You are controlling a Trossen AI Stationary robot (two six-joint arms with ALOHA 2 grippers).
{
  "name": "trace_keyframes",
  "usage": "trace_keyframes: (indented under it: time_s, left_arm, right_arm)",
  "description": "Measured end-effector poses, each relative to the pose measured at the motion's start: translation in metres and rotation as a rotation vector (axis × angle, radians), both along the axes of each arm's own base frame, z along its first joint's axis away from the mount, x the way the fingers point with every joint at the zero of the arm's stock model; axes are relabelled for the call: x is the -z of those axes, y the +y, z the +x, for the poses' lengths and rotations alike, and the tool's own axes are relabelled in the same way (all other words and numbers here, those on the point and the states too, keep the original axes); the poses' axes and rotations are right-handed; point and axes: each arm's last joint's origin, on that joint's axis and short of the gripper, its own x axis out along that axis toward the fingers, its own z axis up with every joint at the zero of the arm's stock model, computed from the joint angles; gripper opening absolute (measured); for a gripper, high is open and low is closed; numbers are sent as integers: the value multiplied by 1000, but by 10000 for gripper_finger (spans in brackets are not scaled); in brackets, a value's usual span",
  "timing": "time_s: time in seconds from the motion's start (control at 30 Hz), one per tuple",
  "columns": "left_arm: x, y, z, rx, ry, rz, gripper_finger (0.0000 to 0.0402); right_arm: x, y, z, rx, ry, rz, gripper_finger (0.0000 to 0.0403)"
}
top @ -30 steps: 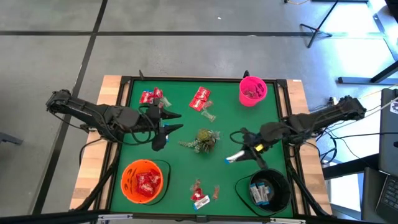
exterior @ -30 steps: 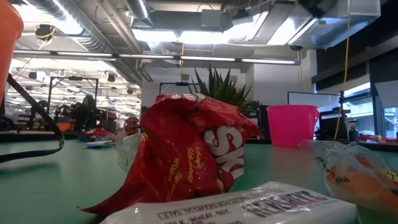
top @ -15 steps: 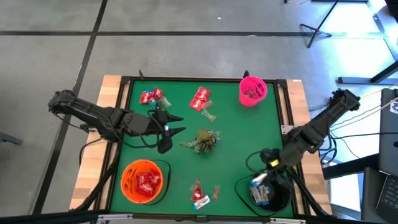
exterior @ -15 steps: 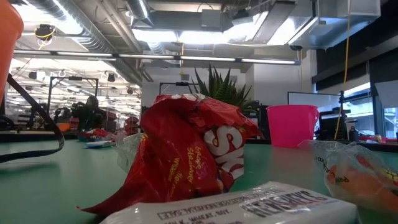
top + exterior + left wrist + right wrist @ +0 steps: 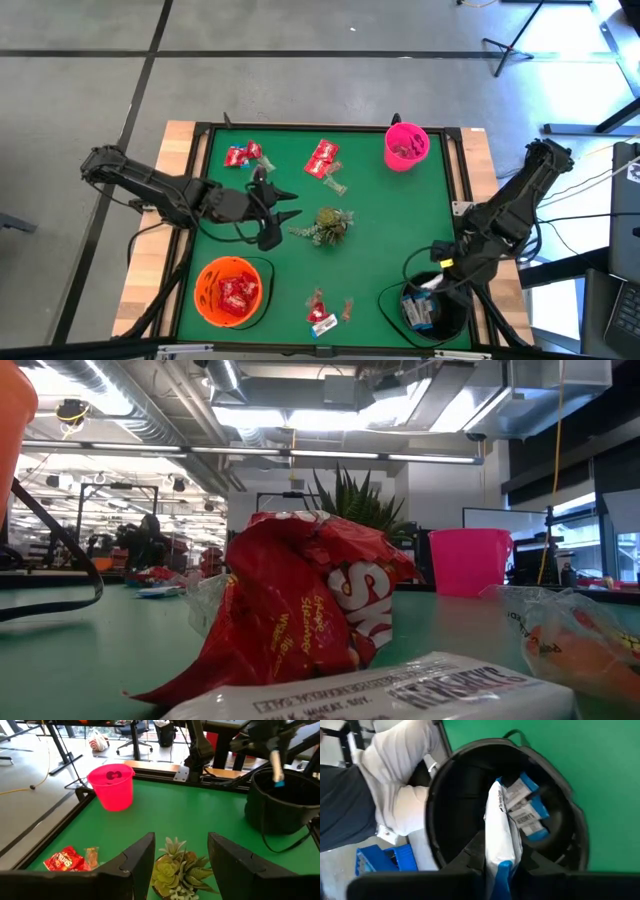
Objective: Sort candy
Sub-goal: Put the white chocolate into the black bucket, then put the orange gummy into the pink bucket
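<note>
My right gripper point(image 5: 432, 283) hangs over the black bowl point(image 5: 452, 312) at the table's near right, shut on a white-and-blue candy packet point(image 5: 500, 825). More white-and-blue packets point(image 5: 527, 815) lie in that bowl. My left gripper point(image 5: 290, 202) is open at mid-table, just left of the green sprig point(image 5: 328, 225); its fingers point(image 5: 145, 852) stop short of the sprig point(image 5: 177, 867), high above the table. Red packets lie at the far left point(image 5: 243, 155), far middle point(image 5: 323, 158) and, with a white one, near the near edge point(image 5: 322, 312). My right gripper pinches the white-and-blue packet between its two fingers at the packet's blue end point(image 5: 502, 867), coming from above and pointing down. The packet is lifted clear and sticks out past the fingertips over the bowl's mouth.
An orange bowl point(image 5: 232, 290) with red packets stands at the near left, and a pink bowl point(image 5: 405, 145) with brownish pieces at the far right. In the low view a red packet point(image 5: 300, 600) and a white packet point(image 5: 400, 685) lie close to the camera. A raised rim edges the green mat.
My right gripper has carried the white-and-blue packet from mid-table toward the near right corner, tipping downward, and now stands over the black bowl. My left gripper has crept toward the sprig, staying open.
</note>
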Motion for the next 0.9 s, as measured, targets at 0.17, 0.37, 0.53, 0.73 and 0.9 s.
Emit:
trace_keyframes:
  time_s: [0.17, 0.37, 0.53, 0.73, 0.9]
  left_arm:
    - [0, -4, -1, 18, 4, 1, 172]
    - [3, -5, -3, 16, 28, 2, 172]
    - [3, -5, -3, 11, 31, -3, 172]
    - [3, -5, -3, 10, 28, -7, 172]
    - [3, -5, -3, 9, 27, -9, 172]
  right_arm:
    - [0, 0, 0, 5, -6, 2, 95]
    - [0, 0, 1, 6, -36, -20, 170]
    - [-3, 2, 5, 16, -109, -18, 197]
    - [-15, -1, 25, 8, -307, 22, 199]
    - [-23, -12, 53, -50, -567, -104, 200]
